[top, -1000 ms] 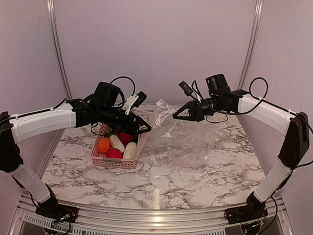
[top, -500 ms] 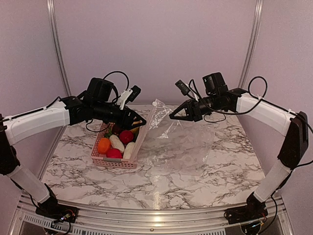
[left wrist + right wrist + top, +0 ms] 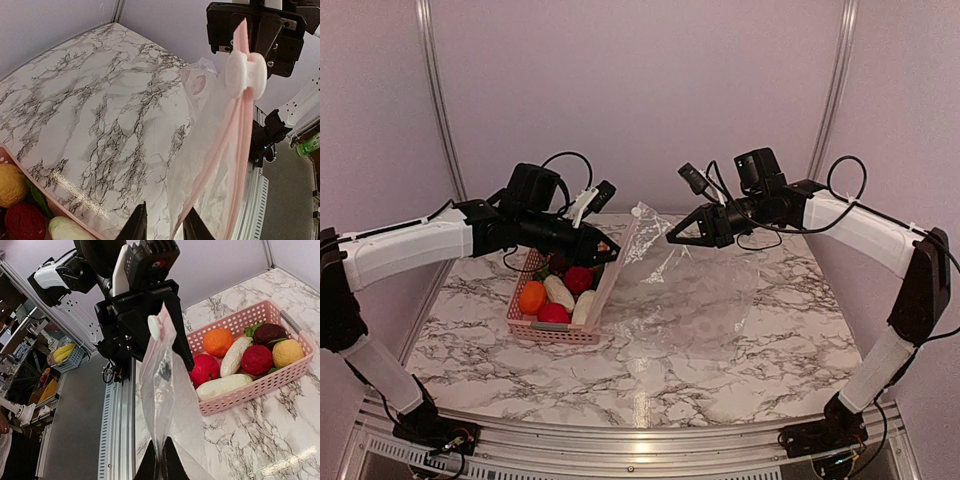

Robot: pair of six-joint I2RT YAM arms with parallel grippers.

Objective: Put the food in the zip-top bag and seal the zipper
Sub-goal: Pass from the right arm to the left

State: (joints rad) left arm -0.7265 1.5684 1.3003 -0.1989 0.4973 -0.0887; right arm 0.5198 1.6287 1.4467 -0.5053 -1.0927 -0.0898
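Where the right gripper [image 3: 160, 467] sits, above the far middle of the table [image 3: 720, 370], note that its fingers are pressed together on one edge of the zip-top bag [image 3: 690, 290]. In the right wrist view the film rises straight out of the pinch. You see the bag hanging from that grip, its upper corner raised toward the back wall and its lower part lying crumpled on the marble, just right of the pink basket [image 3: 555, 332].

Left gripper [image 3: 165, 227]: fingers narrow, but with a visible gap. The pinkish zipper [image 3: 240, 120] strip runs down between the two tips. Whether either tip touches it, you cannot tell.

A whitish slider [image 3: 246, 74] sits on the zipper, just in front of the right gripper's body.

Food [image 3: 235, 360]: the pieces you can see lie in the basket. They are one orange, two red, one yellow, one dark purple and two white oblong.

Basket against the bag's left edge or just beside it; you cannot tell which.
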